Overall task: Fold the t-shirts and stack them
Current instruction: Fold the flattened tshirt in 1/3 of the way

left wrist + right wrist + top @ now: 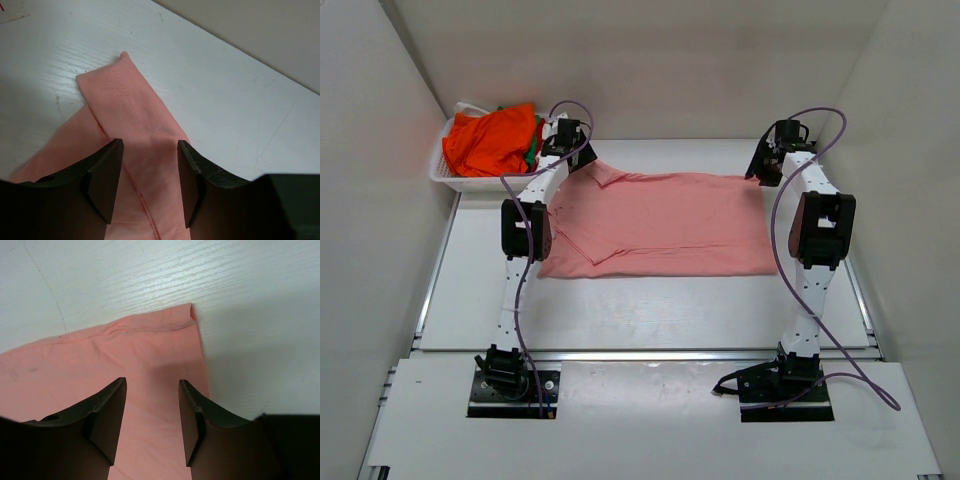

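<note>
Here, a salmon-pink short-sleeved cloth t-shirt (660, 225) lies folded lengthwise on the white table (620, 310), between the 2 arms, with its collar toward the left. The left gripper (150, 145) is at the shirt's far left corner. In the left wrist view its 2 dark fingers (107, 175) stand apart, and a stitched pink strip runs in the gap between them and out beyond their tips. The right gripper (152, 382) is at the shirt's far right corner. Its fingers (197, 415) are also spread apart, straddling the hemmed corner of the cloth, which ends just beyond the tips on bare table. Whether either pair of fingers touches the cloth cannot be told.

At the table's far left corner stands a white slotted plastic basket (445, 175). A bright orange crumpled t-shirt (490, 140) fills it, with a bit of green cloth (532, 150) showing at its right edge, just beside the left arm's wrist.
</note>
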Tool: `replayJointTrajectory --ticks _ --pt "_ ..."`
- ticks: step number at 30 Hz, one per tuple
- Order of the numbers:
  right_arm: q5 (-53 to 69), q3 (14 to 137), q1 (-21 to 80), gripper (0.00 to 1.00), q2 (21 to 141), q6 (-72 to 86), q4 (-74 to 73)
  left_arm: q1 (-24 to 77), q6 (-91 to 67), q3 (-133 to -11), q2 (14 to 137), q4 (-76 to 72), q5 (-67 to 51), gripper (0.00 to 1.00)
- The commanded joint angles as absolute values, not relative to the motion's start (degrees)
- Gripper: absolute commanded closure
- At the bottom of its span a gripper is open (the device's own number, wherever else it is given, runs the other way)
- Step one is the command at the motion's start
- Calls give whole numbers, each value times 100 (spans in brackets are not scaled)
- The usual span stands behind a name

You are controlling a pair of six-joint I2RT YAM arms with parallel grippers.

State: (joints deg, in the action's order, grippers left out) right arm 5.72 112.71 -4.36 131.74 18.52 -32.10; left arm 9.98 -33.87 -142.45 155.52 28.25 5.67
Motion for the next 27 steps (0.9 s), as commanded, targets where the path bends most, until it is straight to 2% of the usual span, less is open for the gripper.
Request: replayJointTrajectory --ticks 1,3,8,11,15,19,21,23,24,27 --pt "633 11522 -501 56 13298 1908 -2962 985 -3410 -14432 15583 2830 703 42" --pt "659 11531 -510 56 13315 1942 -2954 1019 -3401 -14458 15644 2891 720 45" --pt "624 11531 -501 56 13342 1942 -2988 1055 -3366 -14581 15733 3120 703 62" --pt "677 11575 -562 57 13360 1977 -2970 1037 -3322 -14529 15706 3138 765 60" --pt "598 11592 -580 57 13368 2056 -2910 1046 -3322 -14546 15689 3182 729 86" --pt "536 11602 -554 54 13359 2135 -2821 1028 -3357 -14546 15715 3225 651 100" --pt "371 11706 -562 54 13499 2206 -2847 993 -3392 -14546 15732 3287 624 100" --pt "168 12118 -519 49 13648 2302 -3032 1046 -3323 -14572 15689 3418 607 100" --pt "150 12303 -501 42 13771 2259 -3076 1046 -3296 -14598 15697 3471 659 100" --pt "158 12777 -527 39 14175 2390 -3313 1081 -3182 -14564 15601 3542 589 100"
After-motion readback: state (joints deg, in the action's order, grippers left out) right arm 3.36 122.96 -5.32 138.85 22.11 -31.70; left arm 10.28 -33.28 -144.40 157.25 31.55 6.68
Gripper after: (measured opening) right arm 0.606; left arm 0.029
